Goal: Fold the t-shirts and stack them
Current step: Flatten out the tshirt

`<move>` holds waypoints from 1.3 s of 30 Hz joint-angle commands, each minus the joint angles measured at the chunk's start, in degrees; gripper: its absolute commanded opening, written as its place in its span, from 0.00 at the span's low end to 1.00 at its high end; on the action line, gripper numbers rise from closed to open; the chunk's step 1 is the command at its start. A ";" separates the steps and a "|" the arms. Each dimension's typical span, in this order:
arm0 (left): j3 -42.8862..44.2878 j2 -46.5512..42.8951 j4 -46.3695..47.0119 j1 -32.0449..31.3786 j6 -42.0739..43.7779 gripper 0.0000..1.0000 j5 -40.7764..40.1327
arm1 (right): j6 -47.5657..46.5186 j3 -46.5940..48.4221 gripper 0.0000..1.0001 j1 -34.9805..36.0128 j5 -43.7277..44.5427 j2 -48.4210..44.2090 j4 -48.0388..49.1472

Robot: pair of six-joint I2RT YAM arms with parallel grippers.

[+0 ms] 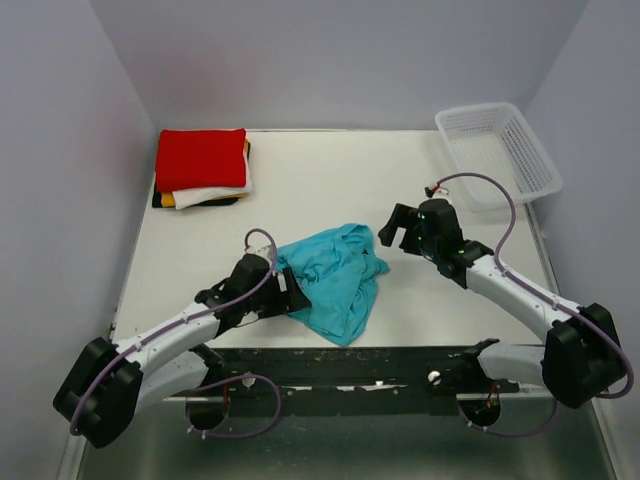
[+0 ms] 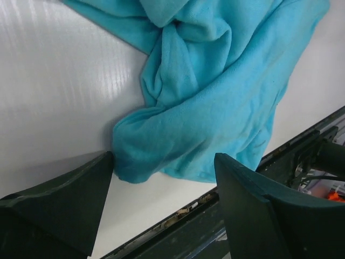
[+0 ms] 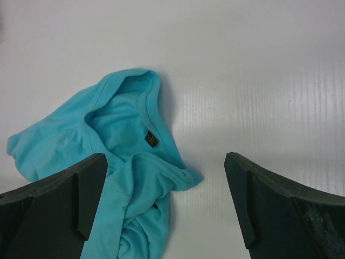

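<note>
**Turquoise tee bunched up between the two arms, nothing grabbed**

So the turquoise t-shirt (image 1: pixel 335 282) is lying crumpled in the middle of the surface (image 1: pixel 330 180), toward the near edge. The left gripper (image 1: pixel 290 290) sits right at its left side. In the left wrist view the jaws are spread wide, a rumpled fold of the cloth sits between them, and one finger (image 2: pixel 81 189) is about touching that fold. It's released, not pinching anything.

The right gripper (image 1: pixel 395 235) is just off the shirt's far-right corner, also spread wide and holding nothing. Its wrist view shows the collar (image 3: pixel 141 86) and a small dark label (image 3: pixel 152 138).

The shirt's long axis runs diagonally, with the collar end toward the right arm and the rest tapering to a point at the near edge of the surface.

The folded stack (image 1: pixel 200 160), red on top, sits well apart in the far-left corner. The basket (image 1: pixel 497 150) is at the far right.
</note>
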 commanded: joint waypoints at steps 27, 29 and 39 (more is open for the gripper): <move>2.05 -5.09 -5.98 -4.93 0.16 0.00 -8.90 | -19.46 34.23 0.74 8.61 11.16 45.58 1.66; 1.98 -5.66 -6.36 -4.91 0.17 0.00 -9.36 | -17.78 35.03 0.68 8.66 9.86 46.94 0.16; 2.01 -6.68 -8.14 -4.86 -0.36 0.00 -10.74 | -10.46 26.69 0.60 8.72 3.62 42.58 3.59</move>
